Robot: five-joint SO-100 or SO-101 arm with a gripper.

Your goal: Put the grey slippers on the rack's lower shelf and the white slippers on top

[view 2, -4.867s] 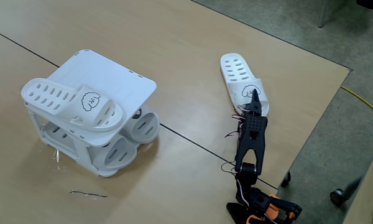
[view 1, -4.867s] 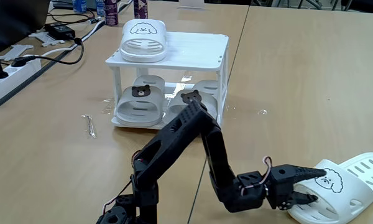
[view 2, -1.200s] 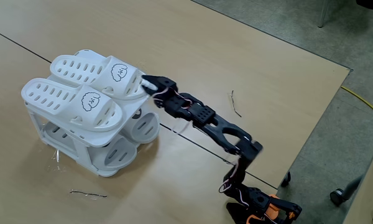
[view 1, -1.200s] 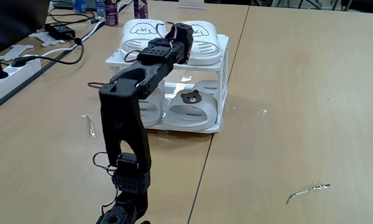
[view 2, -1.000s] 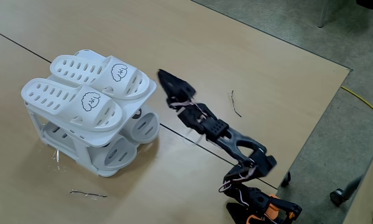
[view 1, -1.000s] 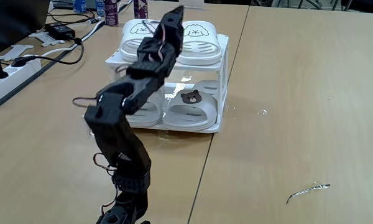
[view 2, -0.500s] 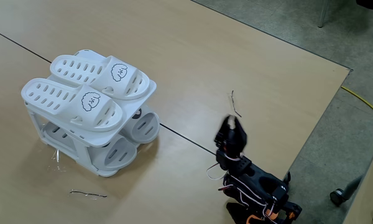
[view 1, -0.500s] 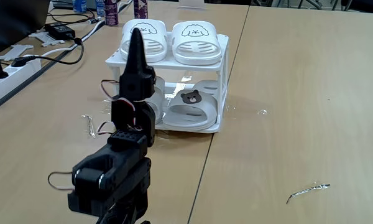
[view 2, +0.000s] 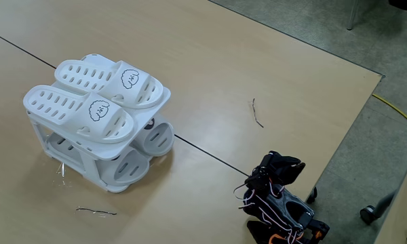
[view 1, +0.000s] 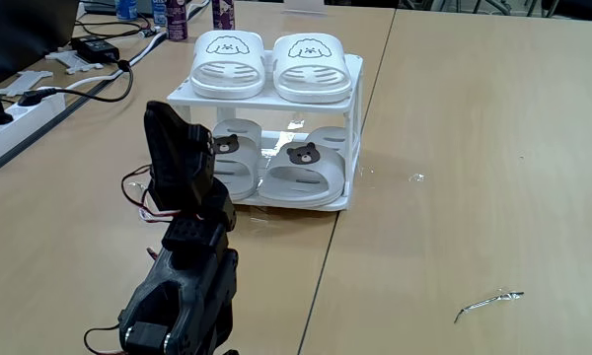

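Down by the arm's base the tool (view 2: pixel 285 165) sits folded in over its own joints, carrying nothing; whether its jaws are parted or closed I cannot tell from either fixed view. In one fixed view the tool (view 1: pixel 166 128) rises as a dark block in front of the rack's left side, blocking part of it.

Step in hand looks like parking the arm, since the sorting reads as done. To do it well: fold straight down and back, keep the wrist off the rack (view 1: pixel 353 106) posts, don't sweep the loose wires (view 1: pixel 138 192) across the bench (view 1: pixel 454 148), and leave the slippers untouched.

Taking the rack (view 2: pixel 159 89) as landmark: the white slippers (view 1: pixel 266 63) lie side by side on its slatted top, dog faces toward the near side in that view; the other fixed view shows the white slippers (view 2: pixel 98 96) filling the top, toes slightly over the edge. The grey slippers (view 1: pixel 301 168) rest on the lower shelf (view 1: pixel 337 202) between the posts, bear badges showing; the left one is partly hidden behind the arm. Grey slippers (view 2: pixel 146 146) poke out from under the top tier in the other view.

Tool is well apart from the rack, touching nothing on it. A small bent wire scrap (view 1: pixel 485 301) lies on the bench far to the rack's right.
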